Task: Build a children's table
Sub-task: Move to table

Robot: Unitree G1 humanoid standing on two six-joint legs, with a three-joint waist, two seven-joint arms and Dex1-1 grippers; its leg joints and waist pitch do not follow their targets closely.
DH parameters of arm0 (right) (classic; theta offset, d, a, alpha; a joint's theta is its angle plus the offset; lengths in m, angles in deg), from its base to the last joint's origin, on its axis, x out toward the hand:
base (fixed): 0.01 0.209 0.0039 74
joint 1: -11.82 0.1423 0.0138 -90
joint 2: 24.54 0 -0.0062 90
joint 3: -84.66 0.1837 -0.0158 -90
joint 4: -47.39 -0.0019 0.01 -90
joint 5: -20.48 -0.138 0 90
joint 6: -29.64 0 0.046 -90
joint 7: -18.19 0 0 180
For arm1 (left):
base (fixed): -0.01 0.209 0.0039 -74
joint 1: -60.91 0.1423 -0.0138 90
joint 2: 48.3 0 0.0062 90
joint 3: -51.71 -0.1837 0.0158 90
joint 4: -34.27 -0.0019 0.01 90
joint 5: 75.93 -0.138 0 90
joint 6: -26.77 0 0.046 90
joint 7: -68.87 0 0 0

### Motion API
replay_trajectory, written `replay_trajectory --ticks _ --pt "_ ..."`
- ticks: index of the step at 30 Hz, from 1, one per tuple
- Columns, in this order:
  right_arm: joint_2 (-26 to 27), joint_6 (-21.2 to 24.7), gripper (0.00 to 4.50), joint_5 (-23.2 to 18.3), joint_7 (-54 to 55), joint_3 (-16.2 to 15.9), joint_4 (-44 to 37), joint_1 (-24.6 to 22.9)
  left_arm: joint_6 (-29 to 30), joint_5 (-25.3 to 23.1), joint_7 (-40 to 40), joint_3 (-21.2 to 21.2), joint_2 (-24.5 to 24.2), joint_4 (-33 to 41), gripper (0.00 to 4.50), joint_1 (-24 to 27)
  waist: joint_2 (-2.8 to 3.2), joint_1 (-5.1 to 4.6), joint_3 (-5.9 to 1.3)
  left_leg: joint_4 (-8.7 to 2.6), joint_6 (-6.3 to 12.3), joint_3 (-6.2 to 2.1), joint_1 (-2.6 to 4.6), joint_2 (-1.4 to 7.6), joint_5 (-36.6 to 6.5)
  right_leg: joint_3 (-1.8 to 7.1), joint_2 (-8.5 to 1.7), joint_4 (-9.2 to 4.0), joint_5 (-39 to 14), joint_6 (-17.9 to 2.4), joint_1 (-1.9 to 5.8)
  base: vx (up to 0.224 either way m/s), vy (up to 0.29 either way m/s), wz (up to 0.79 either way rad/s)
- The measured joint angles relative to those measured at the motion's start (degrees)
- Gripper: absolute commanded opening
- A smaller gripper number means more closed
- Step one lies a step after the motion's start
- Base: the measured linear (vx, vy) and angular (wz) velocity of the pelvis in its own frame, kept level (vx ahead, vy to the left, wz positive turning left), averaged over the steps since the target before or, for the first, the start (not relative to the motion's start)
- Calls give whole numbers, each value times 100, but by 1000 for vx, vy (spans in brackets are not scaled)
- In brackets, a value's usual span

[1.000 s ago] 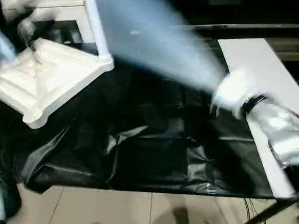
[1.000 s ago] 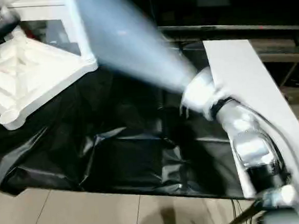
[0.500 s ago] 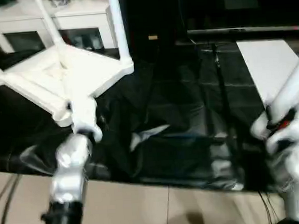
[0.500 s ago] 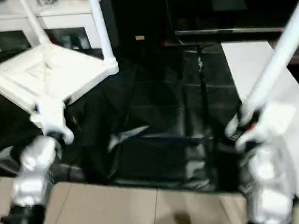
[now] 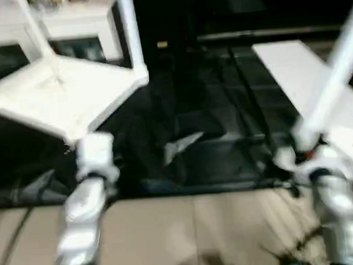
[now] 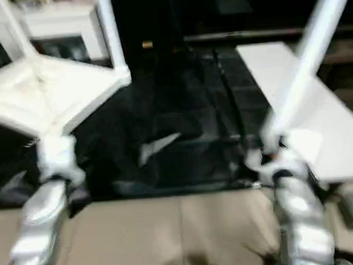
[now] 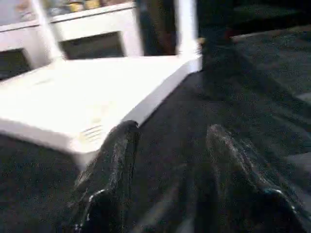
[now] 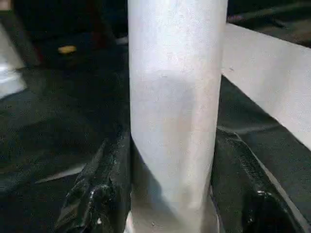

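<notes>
**Tabletop waits, leg raised**

The tabletop [image 5: 65, 101] lies underside-up on the black-draped bench [image 5: 225, 141], three legs fitted. The right claw [image 8: 170, 194], swinging a second ago, now grasps a loose leg [image 6: 307, 56] upright; the left claw [image 7: 167, 165] hangs released beside the near corner.

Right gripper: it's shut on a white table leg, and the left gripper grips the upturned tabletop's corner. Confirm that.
Not quite. The right gripper is shut on the table leg, but the left wrist view shows the left gripper open and empty, beside the tabletop corner, not gripping it.
</notes>
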Motion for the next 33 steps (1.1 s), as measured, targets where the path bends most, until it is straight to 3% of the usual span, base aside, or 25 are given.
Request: replay_trajectory --ticks 2,3,4,5,6,8,9,11,12,13,15,17,20,22,23,24,25,26,27,28,29,30,31,32,33 --pt "-124 26 186 0 -20 -2 -34 100 14 2 68 75 126 244 257 101 -179 104 -64 -101 81 161 -54 -206 46 156 178 -50 -63 74 129 -91 183 -9" --pt "-195 68 186 0 -9 78 -32 60 31 5 85 -16 274 369 257 176 -203 276 -63 159 45 108 -174 -262 -174 270 64 -139 38 175 50 -99 206 -11" --pt "-209 108 186 0 -6 96 -2 64 32 7 115 -17 297 459 257 280 -179 367 -78 679 -28 -166 -332 -263 -204 318 -4 -164 108 244 -2 -62 261 -27" --pt "-178 150 186 -3 -9 74 21 34 44 9 154 30 270 503 257 385 -222 407 -70 900 -63 -308 -348 -210 -194 338 -120 -211 164 319 -2 -37 249 -28" --pt "-191 168 186 -2 -17 70 32 -25 43 15 189 77 240 595 257 469 -260 474 -77 720 -65 -362 -299 -46 -194 362 -227 -302 251 407 1 -37 249 -28" --pt "-239 192 186 -3 -34 68 77 5 36 80 293 237 237 975 257 735 -253 559 -82 72 -70 -361 -196 330 -85 362 -247 -422 354 497 -6 -57 273 7" --pt "-210 224 186 -6 -77 14 200 57 16 149 359 431 214 1285 257 1045 -330 543 -88 31 -302 -216 -162 356 80 411 -250 -494 343 470 -26 -58 275 15" --pt "-176 324 186 -26 -215 -228 421 306 33 196 453 801 161 1649 257 1739 -513 486 -57 -19 -220 -159 -149 242 89 400 -175 -76 20 -23 -162 -22 260 2" --pt "-186 334 186 -28 -292 -294 484 418 100 193 488 917 167 1763 257 1992 -616 567 -47 -20 -113 -132 -156 209 99 293 54 180 -58 -34 -185 -15 256 -4" --pt "-212 333 186 -31 -362 -331 550 546 145 201 495 937 240 1960 257 2190 -716 634 -55 -26 -67 -76 -175 177 109 214 220 226 -71 -10 -190 -45 225 5" --pt "-254 322 186 -42 -458 -346 605 765 156 250 443 887 423 2323 257 2408 -915 817 -66 -49 37 71 -232 8 144 152 461 32 -69 -7 -161 -46 148 4" --pt "-256 320 186 -76 -534 -372 739 784 56 411 226 636 466 2697 257 2729 -1034 983 -54 -150 70 353 -211 -54 177 249 385 -131 57 -71 -128 -81 183 23" --pt "-236 319 186 -74 -597 -453 944 765 -165 526 11 410 417 2989 257 3183 -958 1214 53 -124 101 387 -139 -24 146 192 323 -356 102 0 41 -49 147 5" --pt "-169 306 186 -74 -683 -629 975 647 -228 513 -2 386 304 2994 257 3343 -868 1172 118 -136 100 367 -75 -8 43 105 339 -482 -74 9 209 -67 170 0" --pt "-166 296 186 -73 -705 -663 986 600 -235 505 -5 367 273 2999 257 3317 -869 1240 138 -194 100 437 -84 -6 42 -18 328 -242 -196 -104 251 -112 151 14" --pt "-177 275 186 -68 -699 -634 996 527 -232 499 -21 291 278 2994 257 3226 -883 1320 150 -282 96 615 -74 25 45 -269 316 140 -268 -218 322 -112 151 14" --pt "-187 251 186 -67 -698 -583 1008 502 -231 479 -57 236 279 3021 257 3171 -948 1432 130 -422 -57 822 -82 -18 134 -471 316 146 -401 -362 515 -77 108 26" --pt "-192 226 186 -68 -699 -580 1006 559 -226 462 -91 185 282 3137 257 3129 -1163 1409 17 -321 -707 1043 -196 -54 187 -511 195 24 -791 -523 601 209 -74 27" --pt "-217 153 186 -66 -707 -588 1031 781 -222 458 -105 160 390 3214 257 3133 -1108 1393 -31 776 -955 623 -490 20 -52 -457 107 148 -1055 -97 572 209 -74 27" --pt "-129 118 186 -73 -701 -589 1029 715 -159 457 -135 92 355 3185 257 3141 -1014 1474 32 1261 -673 186 -456 66 -255 -450 135 163 -1076 -65 688 313 -22 17" --pt "-75 121 186 -74 -704 -596 1075 568 -132 458 -169 66 349 3187 257 3117 -888 1572 56 1374 -510 -97 -256 112 -378 -392 153 116 -1081 -56 806 139 144 25" --pt "-82 132 186 -72 -702 -599 1172 472 -130 459 -198 72 338 3202 257 3070 -854 1628 93 901 -404 -239 45 237 -604 -260 256 1 -1072 -69 914 139 144 25" --pt "-73 121 186 -71 -696 -566 1198 465 -134 461 -208 82 305 3211 257 3048 -755 1585 120 492 -511 -249 267 390 -870 -234 380 -52 -1069 -66 951 76 98 44" --pt "-30 130 186 -73 -698 -592 1230 509 -116 462 -214 127 232 3188 257 3093 -802 1551 121 374 -453 -259 362 325 -876 -83 418 130 -1093 -210 875 157 64 9" --pt "44 123 186 -84 -712 -694 1230 634 -104 469 -205 258 143 3130 257 3150 -810 1546 100 260 -411 -396 513 218 -918 13 478 602 -1083 -159 603 157 64 9"
